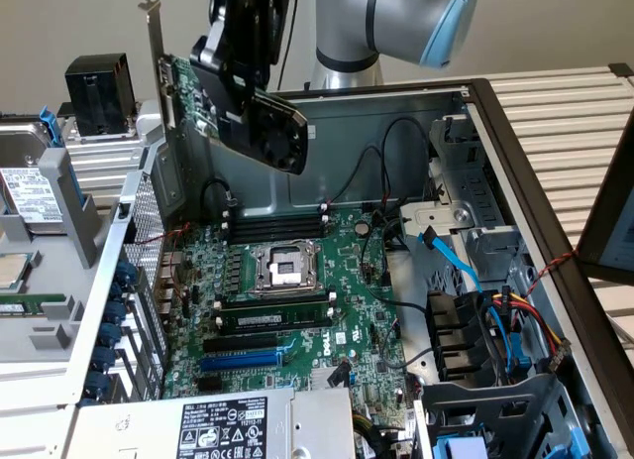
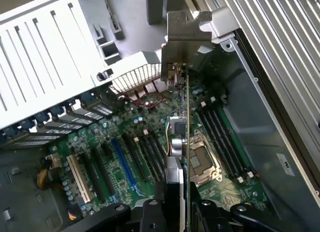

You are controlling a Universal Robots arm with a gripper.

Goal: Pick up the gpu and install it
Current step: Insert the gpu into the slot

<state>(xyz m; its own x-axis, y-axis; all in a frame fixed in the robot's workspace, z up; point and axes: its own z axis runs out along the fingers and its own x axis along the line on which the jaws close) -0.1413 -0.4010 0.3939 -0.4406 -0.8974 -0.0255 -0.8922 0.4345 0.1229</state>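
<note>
Above case (image 1: 475,92) rear corner, exterior view's left: gpu (image 1: 265,122) clamped in gripper (image 1: 230,67), held aloft, tilted, well clear of motherboard (image 1: 297,310).

Risks, as judged:
- Bracket (image 1: 154,43) might snag rear wall on descent.
- Tilted card could meet blue slot (image 1: 243,360) askew and jam.
- Low pass might clip socket (image 1: 282,269) or RAM (image 1: 272,320).

Exterior view gave height, tilt, fan face. Wrist view gave gpu (image 2: 181,132) edge-on at gripper (image 2: 176,212), its line beside socket, well off blue slot (image 2: 124,159).
</note>
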